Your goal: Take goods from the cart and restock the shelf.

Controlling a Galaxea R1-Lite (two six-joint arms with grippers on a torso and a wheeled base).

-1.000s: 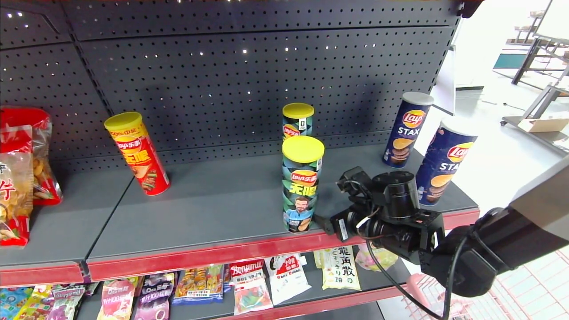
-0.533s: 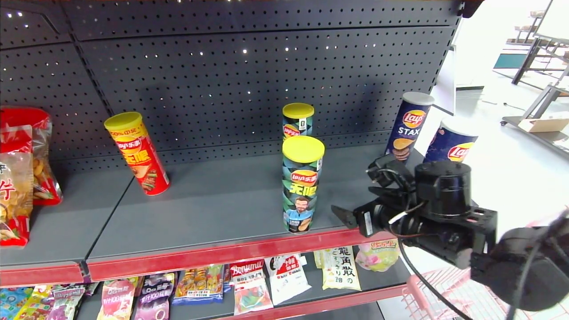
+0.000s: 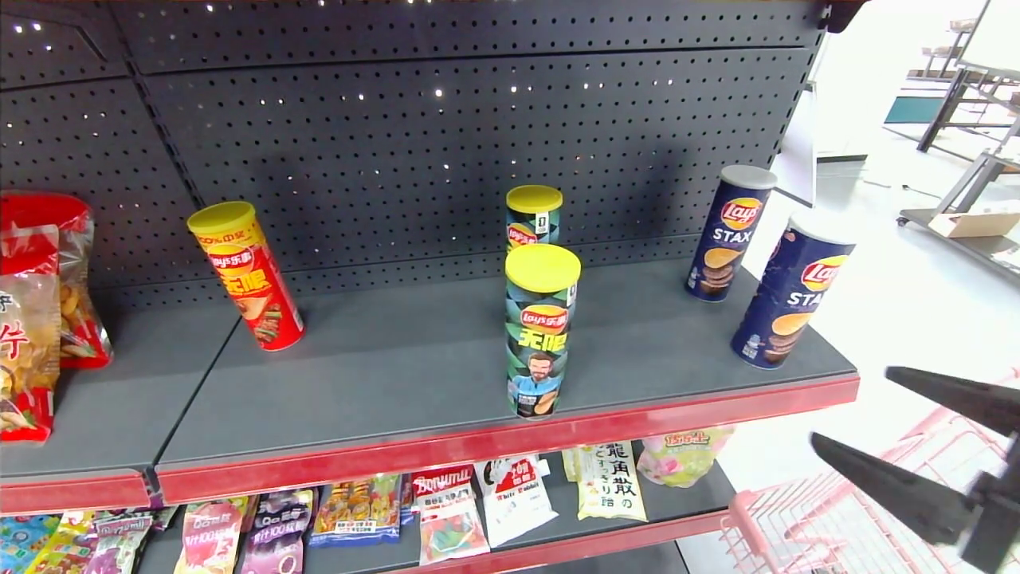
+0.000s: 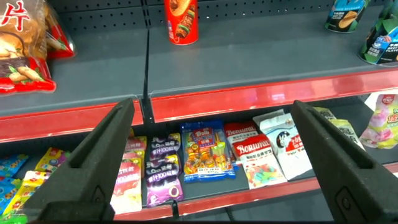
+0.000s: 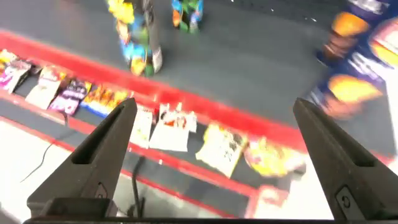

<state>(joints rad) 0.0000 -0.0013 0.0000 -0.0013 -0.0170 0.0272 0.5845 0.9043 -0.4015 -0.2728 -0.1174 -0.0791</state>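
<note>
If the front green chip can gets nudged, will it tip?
Probably: the front green can is tall and narrow. Standing near the shelf's red edge, it could fall off. On its side it would likely roll.

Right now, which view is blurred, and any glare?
Right wrist view: smeared, the dark blue cylindrical crisp cans streaky. Left wrist view: sharp, soft glare on the red metal shelf edge. Head view: sharp, the pale floor washed out.

Matt grey metal shelf [image 3: 382, 367]; glossy green chip can [image 3: 540, 351], smooth plastic lid [image 3: 543, 267]; shiny snack bags [image 3: 446, 510]
</note>
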